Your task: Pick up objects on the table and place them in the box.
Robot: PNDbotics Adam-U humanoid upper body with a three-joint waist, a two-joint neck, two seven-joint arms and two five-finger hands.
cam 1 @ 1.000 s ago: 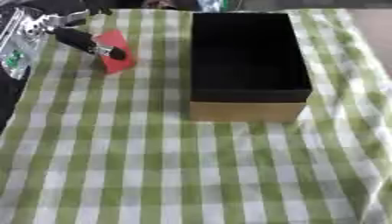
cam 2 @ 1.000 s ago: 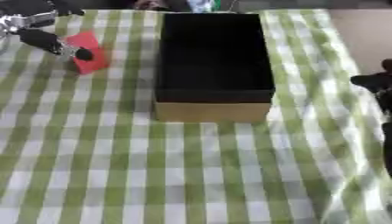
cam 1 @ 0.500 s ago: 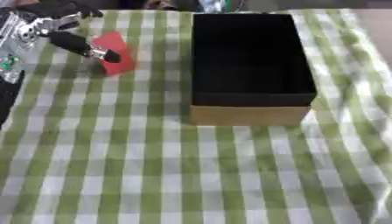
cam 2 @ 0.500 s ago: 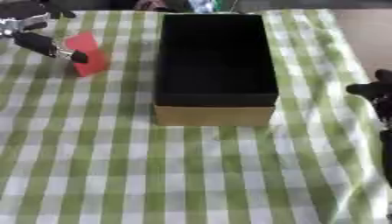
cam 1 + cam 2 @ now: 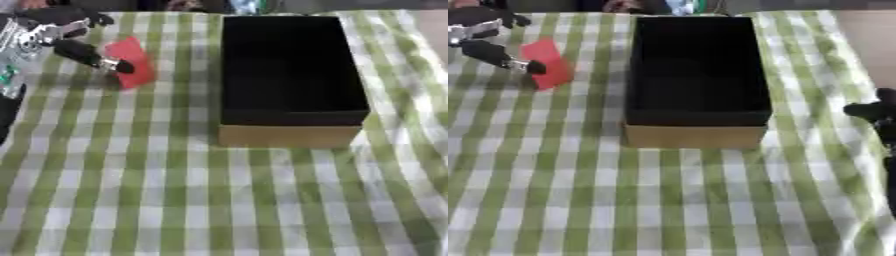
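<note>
A green and white checked tablecloth covered the table. On it stood a long cardboard box, open at the top, black inside, with a tan front wall. Only the right eye view showed the right hand, a dark shape at the right edge; whether it was clenched could not be told. At far left, the left hand was open beside a red block, left of the box, its lower edge near the cloth.
</note>
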